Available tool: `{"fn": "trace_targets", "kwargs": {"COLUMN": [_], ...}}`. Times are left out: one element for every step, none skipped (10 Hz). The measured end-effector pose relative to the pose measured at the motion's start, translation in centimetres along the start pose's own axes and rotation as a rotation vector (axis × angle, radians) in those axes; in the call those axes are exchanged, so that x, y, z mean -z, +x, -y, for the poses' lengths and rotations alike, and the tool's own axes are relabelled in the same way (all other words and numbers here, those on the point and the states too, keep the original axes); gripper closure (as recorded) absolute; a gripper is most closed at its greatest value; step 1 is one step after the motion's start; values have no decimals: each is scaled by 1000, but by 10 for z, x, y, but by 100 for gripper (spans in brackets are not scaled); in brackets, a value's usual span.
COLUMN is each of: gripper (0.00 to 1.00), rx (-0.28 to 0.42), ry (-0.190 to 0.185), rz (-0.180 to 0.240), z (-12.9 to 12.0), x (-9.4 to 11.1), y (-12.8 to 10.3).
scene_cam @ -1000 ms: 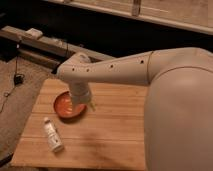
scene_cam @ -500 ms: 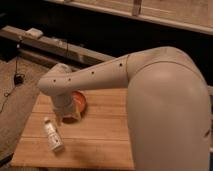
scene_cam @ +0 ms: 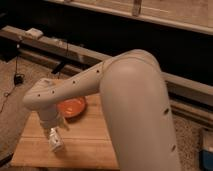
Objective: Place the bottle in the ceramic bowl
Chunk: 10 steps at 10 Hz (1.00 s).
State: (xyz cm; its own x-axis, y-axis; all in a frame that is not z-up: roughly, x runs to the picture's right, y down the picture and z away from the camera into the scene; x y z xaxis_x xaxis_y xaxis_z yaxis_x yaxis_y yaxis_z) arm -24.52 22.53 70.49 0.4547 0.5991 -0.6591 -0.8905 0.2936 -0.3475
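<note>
The hand is seen right over the bottle; its grip cannot be told. Likely light and slippery, the bottle is best held mid-body.

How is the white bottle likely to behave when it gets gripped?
The bottle lies on its side on the wooden table, so a nudge could well roll it. Small, smooth-looking plastic: probably light and somewhat slippery. The gripper hangs over its far end, near the ceramic bowl; an off-centre grasp might pivot it.

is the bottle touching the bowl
Apart. The camera view shows a strip of table between the bottle and the bowl; the gripper hangs right over the bottle.
</note>
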Motion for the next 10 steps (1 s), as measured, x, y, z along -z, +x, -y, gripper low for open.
{"fn": "trace_targets", "kwargs": {"gripper": [35, 35, 35, 35, 35, 35, 35, 35, 35, 35], "rx": [25, 52, 74, 85, 94, 104, 111, 116, 118, 119], "ry": [1, 4, 9, 10, 9, 11, 12, 14, 16, 18], "rz": [-8, -19, -29, -36, -41, -48, -51, -53, -55, -55], "z": [-8, -16, -23, -26, -29, -31, -33, -35, -35, -34], "x": [-8, -17, -27, -32, -36, -41, -44, -47, -51, -54], "y": [-1, -2, -3, -5, -7, -9, -11, -13, -16, -20]}}
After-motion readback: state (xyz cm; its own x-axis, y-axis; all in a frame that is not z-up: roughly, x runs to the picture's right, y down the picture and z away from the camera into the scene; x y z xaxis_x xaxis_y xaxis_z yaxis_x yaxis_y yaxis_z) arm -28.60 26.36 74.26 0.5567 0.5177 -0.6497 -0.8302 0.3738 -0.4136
